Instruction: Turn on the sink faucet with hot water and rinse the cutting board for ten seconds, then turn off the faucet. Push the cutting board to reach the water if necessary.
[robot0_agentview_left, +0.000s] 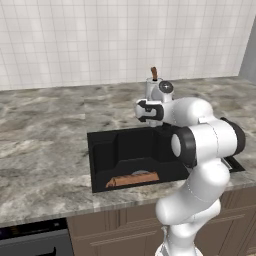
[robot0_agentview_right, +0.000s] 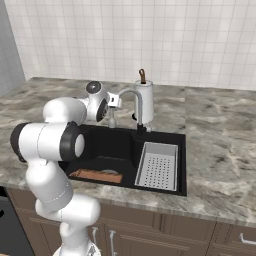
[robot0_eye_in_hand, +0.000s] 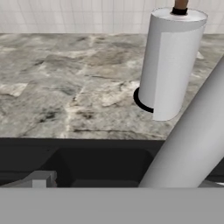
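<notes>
The black sink (robot0_agentview_left: 125, 150) (robot0_agentview_right: 107, 145) is set into the marble counter. The orange-brown cutting board (robot0_agentview_left: 133, 179) (robot0_agentview_right: 96, 175) lies flat on the basin floor along its near wall. From the sink's back rim the grey faucet (robot0_agentview_right: 136, 100) arches up, and in the hand view its spout (robot0_eye_in_hand: 188, 144) runs as a thick diagonal bar close by. My gripper (robot0_agentview_left: 143, 111) (robot0_agentview_right: 118, 100) hovers above the back of the basin, right at the spout, open and holding nothing. No water is in view.
A white paper-towel roll with a brown knob (robot0_agentview_left: 154, 82) (robot0_agentview_right: 144, 97) (robot0_eye_in_hand: 173, 61) stands on the counter just behind the faucet. A perforated grey tray (robot0_agentview_right: 158, 165) fills the basin's right side. The tiled wall rises behind the counter.
</notes>
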